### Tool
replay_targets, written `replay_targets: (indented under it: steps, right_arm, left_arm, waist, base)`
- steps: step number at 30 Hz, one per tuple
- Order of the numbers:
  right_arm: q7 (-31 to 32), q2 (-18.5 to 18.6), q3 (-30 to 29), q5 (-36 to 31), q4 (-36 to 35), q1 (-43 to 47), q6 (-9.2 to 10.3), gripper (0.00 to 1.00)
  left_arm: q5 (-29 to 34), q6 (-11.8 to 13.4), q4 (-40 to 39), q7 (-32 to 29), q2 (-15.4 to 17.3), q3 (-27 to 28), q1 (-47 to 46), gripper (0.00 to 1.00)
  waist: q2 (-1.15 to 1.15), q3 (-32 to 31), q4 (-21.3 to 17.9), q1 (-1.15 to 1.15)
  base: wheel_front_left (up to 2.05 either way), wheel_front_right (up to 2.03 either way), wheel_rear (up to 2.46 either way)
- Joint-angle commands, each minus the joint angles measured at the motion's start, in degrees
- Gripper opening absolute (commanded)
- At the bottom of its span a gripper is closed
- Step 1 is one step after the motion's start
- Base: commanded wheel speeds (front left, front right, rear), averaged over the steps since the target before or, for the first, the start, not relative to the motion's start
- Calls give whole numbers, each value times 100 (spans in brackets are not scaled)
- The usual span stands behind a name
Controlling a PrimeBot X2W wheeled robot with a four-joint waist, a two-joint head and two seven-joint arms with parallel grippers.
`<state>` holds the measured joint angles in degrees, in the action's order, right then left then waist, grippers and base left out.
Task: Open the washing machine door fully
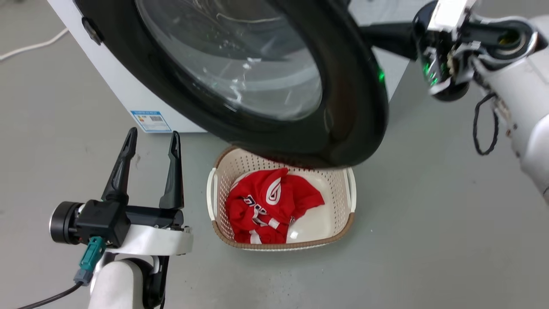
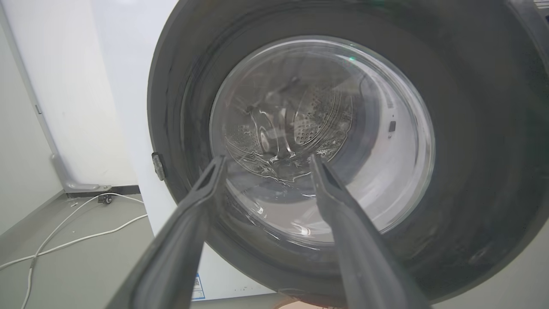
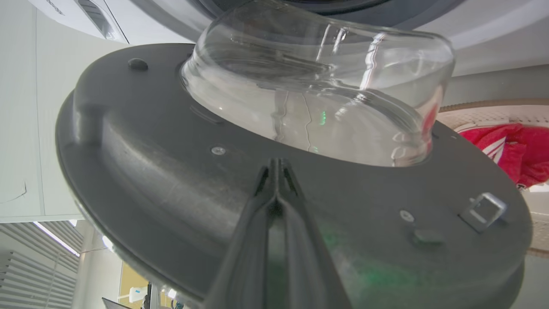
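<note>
**Door part-open.** In the head view the washing machine door (image 1: 356,107) is seen standing out from the white washing machine (image 1: 116,86) across the upper centre of the frame. Its lower rim overlaps the far edge of the laundry basket (image 1: 348,201), in which a red garment (image 1: 266,201) is held. In the right wrist view the right end effector (image 3: 278,165) is shown with its fingers pressed together and nothing between them. The tips are apparently set against the door's grey inner face, below the glass bowl (image 3: 326,86). The left end effector (image 1: 154,134) is held open and empty at lower left, apart from the door. Slipping is judged the main hazard: the closed tips may be carried sideways across the smooth face as the door turns, so that contact is lost short of full opening, or the metal latch loop (image 3: 484,208) is struck.
</note>
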<state>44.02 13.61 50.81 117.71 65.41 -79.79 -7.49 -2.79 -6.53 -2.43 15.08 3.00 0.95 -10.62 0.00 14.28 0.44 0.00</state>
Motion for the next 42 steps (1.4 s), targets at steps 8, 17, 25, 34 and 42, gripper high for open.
replay_targets:
  steps: [8, 17, 25, 34, 42]
  right_arm:
    - [439, -164, 115, 232, -687, 859, 0, 0]
    - [582, -362, 350, 459, -1471, 1509, 0, 0]
    - [302, -473, 730, 500, -2022, 1747, 0, 0]
    - [-336, -99, 813, 334, -2879, 1966, 0, 0]
    - [-2015, 554, 182, 89, -3373, 2627, 0, 0]
  left_arm:
    - [42, 10, 69, 12, -9, -80, 291, 100]
    - [7, 16, 123, 12, -14, -265, 405, 100]
    - [-66, 44, 146, 12, -14, -331, 414, 100]
    - [-125, 101, 160, 12, -14, -338, 417, 100]
    - [-196, 178, 214, 12, -14, -310, 466, 100]
  waist:
    - [0, -463, 71, 0]
    - [0, -607, 194, 0]
    - [0, -611, 244, 0]
    - [0, -608, 187, 0]
    - [0, -774, 147, 0]
  base:
    - [0, 0, 0]
    - [0, 0, 0]
    - [0, 0, 0]
    - [0, 0, 0]
    - [0, 0, 0]
